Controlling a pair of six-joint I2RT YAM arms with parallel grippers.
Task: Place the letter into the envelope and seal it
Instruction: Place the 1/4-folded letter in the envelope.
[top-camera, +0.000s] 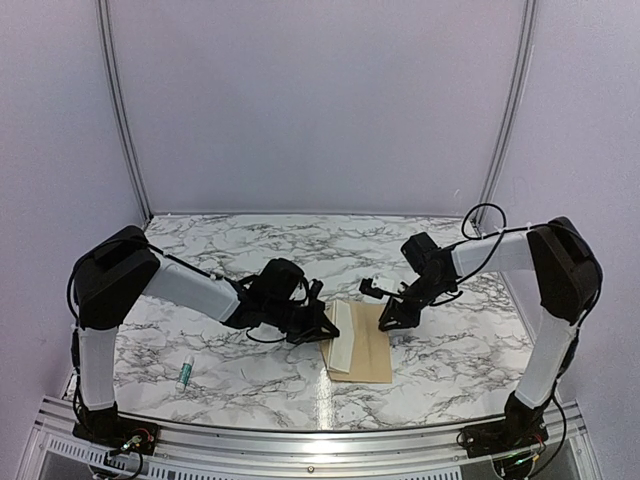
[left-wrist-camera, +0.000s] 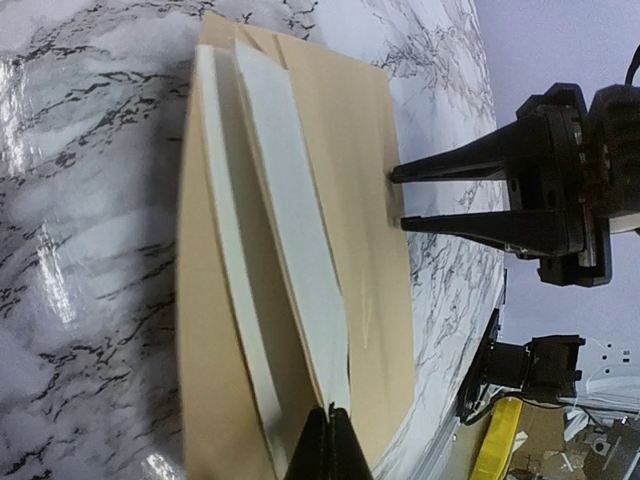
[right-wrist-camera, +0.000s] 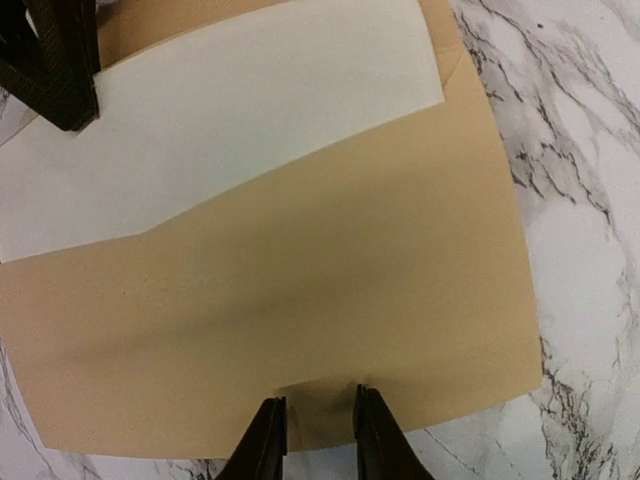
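The tan envelope (top-camera: 368, 350) lies flat on the marble table, between the two arms. The cream-white letter (top-camera: 344, 335) sticks out of its left, open side. In the left wrist view my left gripper (left-wrist-camera: 338, 415) is shut on the letter's (left-wrist-camera: 295, 230) raised edge above the envelope (left-wrist-camera: 365, 170). My right gripper (right-wrist-camera: 315, 405) stands slightly open, both fingertips resting on the right edge of the envelope (right-wrist-camera: 300, 290), with nothing pinched between them. The right wrist view shows the letter (right-wrist-camera: 230, 110) emerging from the envelope's mouth beside the left fingers (right-wrist-camera: 55, 70).
A small white and green glue stick (top-camera: 185, 373) lies on the table at the front left, by the left arm's base. White walls close the back and sides. The table's metal front rail (top-camera: 310, 440) runs along the near edge.
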